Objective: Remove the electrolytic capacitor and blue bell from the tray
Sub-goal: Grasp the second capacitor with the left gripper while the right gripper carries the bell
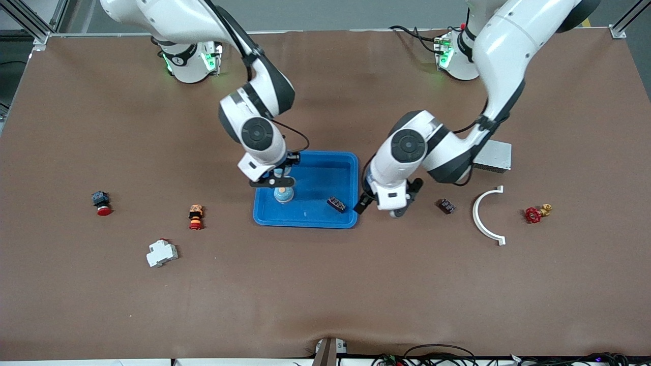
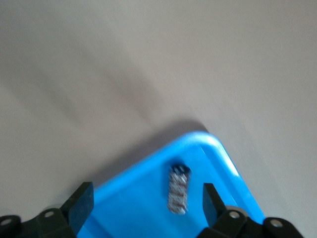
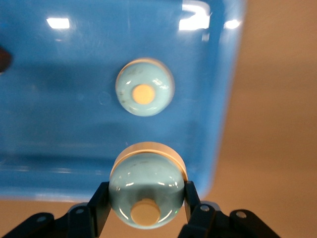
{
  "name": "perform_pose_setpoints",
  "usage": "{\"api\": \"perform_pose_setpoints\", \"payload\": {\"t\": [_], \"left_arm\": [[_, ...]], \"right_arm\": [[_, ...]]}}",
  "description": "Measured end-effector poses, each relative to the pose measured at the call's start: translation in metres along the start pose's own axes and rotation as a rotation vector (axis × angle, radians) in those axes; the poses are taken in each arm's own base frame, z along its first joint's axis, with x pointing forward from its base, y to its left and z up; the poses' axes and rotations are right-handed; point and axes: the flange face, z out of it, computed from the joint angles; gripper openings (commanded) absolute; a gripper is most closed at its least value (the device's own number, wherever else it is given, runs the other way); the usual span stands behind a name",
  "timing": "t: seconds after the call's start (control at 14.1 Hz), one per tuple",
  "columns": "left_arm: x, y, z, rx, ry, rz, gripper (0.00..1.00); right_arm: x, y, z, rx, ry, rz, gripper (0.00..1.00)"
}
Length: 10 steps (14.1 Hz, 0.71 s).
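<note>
Two bells in right wrist view, right hand (image 3: 146,201) gripping one bell (image 3: 146,191), left hand (image 2: 147,198) spread.

Right gripper (image 1: 277,182): fingertips masked by own hand in front view; only finger stubs inside right wrist view's edge.
Bell (image 3: 147,191): wholly inside right wrist view's edge; second bell-shaped image (image 3: 144,93) on tray floor, object or reflection undetermined.
Capacitor (image 2: 178,190): blurred, markings unreadable.
Blue tray (image 2: 225,158): one corner only in left wrist view.
Grey box (image 1: 493,155): partly covered by left arm.
</note>
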Motion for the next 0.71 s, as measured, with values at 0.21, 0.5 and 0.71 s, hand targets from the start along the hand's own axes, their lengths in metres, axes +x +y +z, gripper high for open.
{"api": "perform_pose_setpoints", "payload": {"t": [0.21, 0.5, 0.71], "left_arm": [[-0.027, 0.008, 0.031, -0.051, -0.043, -0.025, 0.72], [-0.041, 0.006, 0.067, -0.066, 0.012, -0.023, 0.68], [-0.049, 0.001, 0.089, -0.050, 0.059, -0.013, 0.46]], "right_arm": [[0.015, 0.109, -0.078, 0.037, -0.015, -0.131, 0.14], [0.011, 0.247, -0.123, 0.066, -0.040, -0.256, 0.14], [0.001, 0.317, -0.129, 0.027, -0.044, -0.319, 0.14]]}}
